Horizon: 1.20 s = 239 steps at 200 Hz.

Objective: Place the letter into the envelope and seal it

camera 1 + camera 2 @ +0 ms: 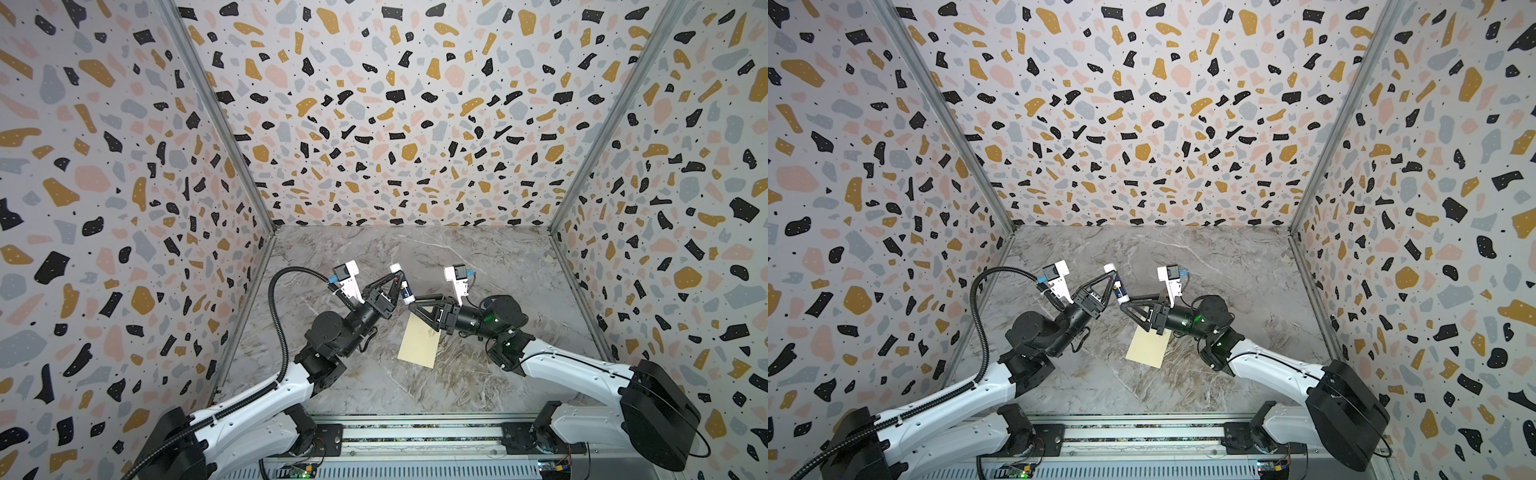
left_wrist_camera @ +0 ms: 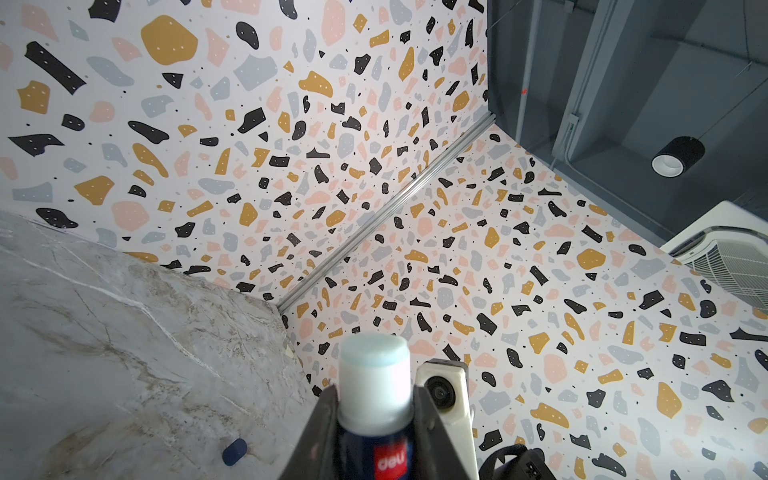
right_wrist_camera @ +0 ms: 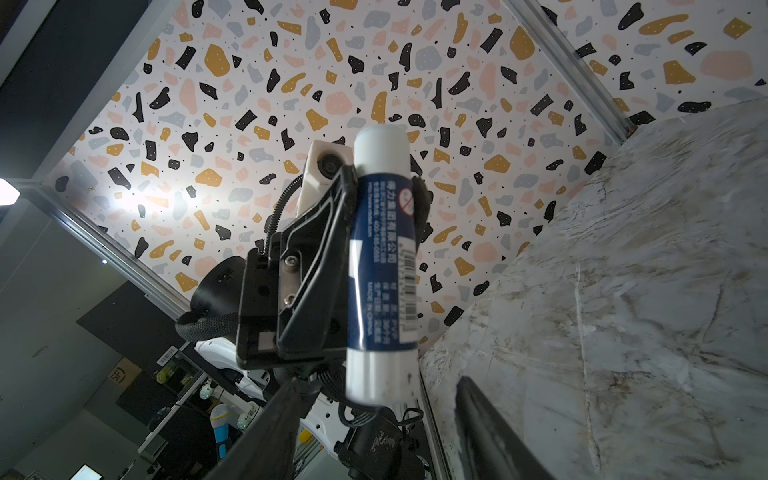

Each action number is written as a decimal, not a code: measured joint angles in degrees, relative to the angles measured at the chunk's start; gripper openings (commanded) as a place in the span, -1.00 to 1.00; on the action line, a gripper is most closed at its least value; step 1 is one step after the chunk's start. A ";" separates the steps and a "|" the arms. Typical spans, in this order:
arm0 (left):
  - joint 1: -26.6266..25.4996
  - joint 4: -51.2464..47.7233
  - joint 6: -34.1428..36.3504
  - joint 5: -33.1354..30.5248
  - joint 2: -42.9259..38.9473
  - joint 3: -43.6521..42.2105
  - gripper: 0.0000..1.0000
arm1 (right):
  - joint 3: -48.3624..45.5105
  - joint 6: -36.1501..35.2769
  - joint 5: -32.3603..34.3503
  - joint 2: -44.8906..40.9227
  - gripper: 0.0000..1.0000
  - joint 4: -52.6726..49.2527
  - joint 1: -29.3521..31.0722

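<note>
**Foreground.** Two white-and-black arms rise from a metal rail (image 1: 415, 434) at the front edge of the grey marble table (image 1: 478, 374).

**Middle ground.** The envelope (image 1: 417, 348), a pale cream oblong, lies flat on the marble near the table's centre. Its far end is hidden beneath the right gripper (image 1: 413, 302). A small faint mark on its face is too small to read.

**Above the envelope.** The right gripper reaches toward the left arm with its jaws parted. They straddle the white lower end of a glue stick (image 3: 384, 257), with a gap on each side, and do not touch it. The left gripper (image 1: 398, 277) is clenched on the stick's upper part and holds it tilted, with the pale tip pointing toward the back wall.

**Label.** The stick's body is navy. In the left wrist view, white "deli" lettering sits on a red patch. In the right wrist view, the other side carries Chinese characters, "MADE IN CHINA", a barcode and a red crossed-circle symbol.

**On the marble.** A small dark blue cap (image 2: 235, 451) lies apart from the stick.

**Background.** Terrazzo-patterned walls (image 1: 395, 124) enclose three sides. Beyond them, a brown carton (image 3: 124, 374) is marked "SF".
</note>
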 measured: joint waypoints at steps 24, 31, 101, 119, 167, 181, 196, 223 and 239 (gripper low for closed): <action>0.00 0.00 -0.02 0.00 0.00 0.00 -1.00 | 0.07 0.59 0.15 0.96 0.10 0.92 0.00; 0.00 0.00 -0.04 0.00 0.00 0.00 -1.00 | 0.07 0.70 0.17 1.14 0.10 1.16 0.00; -0.11 0.00 -0.17 0.00 0.00 0.00 -1.00 | 0.90 1.49 0.13 1.51 -0.02 2.49 -0.20; -0.15 0.00 -0.20 0.02 0.00 0.00 -1.00 | 0.92 1.53 0.11 1.53 -0.10 2.56 -0.26; -0.15 0.00 -0.22 0.02 -0.13 0.00 -1.00 | 1.84 1.46 -0.13 2.05 -0.33 2.54 -0.35; -0.15 0.00 -0.39 0.02 -0.22 0.00 -1.00 | 1.88 1.42 -0.13 2.05 -0.41 2.47 -0.37; -0.15 -0.02 -0.39 0.00 -0.26 0.00 -1.00 | 1.90 1.27 -0.15 2.05 -0.53 2.23 -0.48; -0.13 -0.33 -0.31 -0.35 -0.26 0.00 -1.00 | 2.78 -0.04 0.02 1.84 -0.63 -0.13 -0.48; -0.13 -0.46 -0.02 -0.46 -0.28 0.00 -1.00 | 3.19 -1.60 0.55 1.01 -0.66 -2.58 -0.46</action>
